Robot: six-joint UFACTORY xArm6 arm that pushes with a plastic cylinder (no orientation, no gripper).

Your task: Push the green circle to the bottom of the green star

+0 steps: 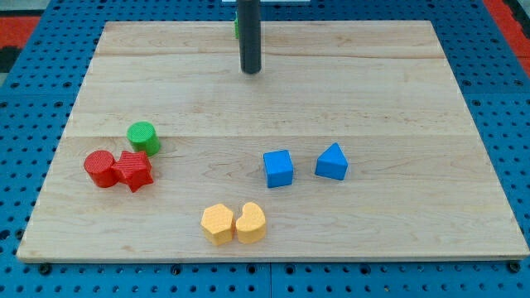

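My tip point(251, 71) was moving over the wooden board point(397, 91) near the top centre of the frame, at the lower end of the dark rod. The arm carried no claw, so there was nothing to be open or closed. A sliver of green point(236, 26) showed just behind the rod at the board's top edge; its shape could not be made out, since the rod hid most of it.

The green circle point(143, 136) stood in the left half of the frame, a little below the middle, well apart from my tip and down to its left. Just below it sat two red blocks touching each other: a red circle point(100, 168) on the left and a red star point(132, 170) on the right. The green circle sat just beside the star's upper edge.

Two blue blocks lay right of centre, near one another but apart: a blue cube point(278, 168) and, to its right, a blue block with a peaked top point(332, 161).

Two yellow blocks lay at the lower centre, touching side by side: a yellow hexagon point(218, 223) and a yellow rounded block with a notch point(251, 222).

Counted: one green circle, one partly hidden green piece, two red, two blue, two yellow. The board lay on a blue pegboard surface point(33, 91).
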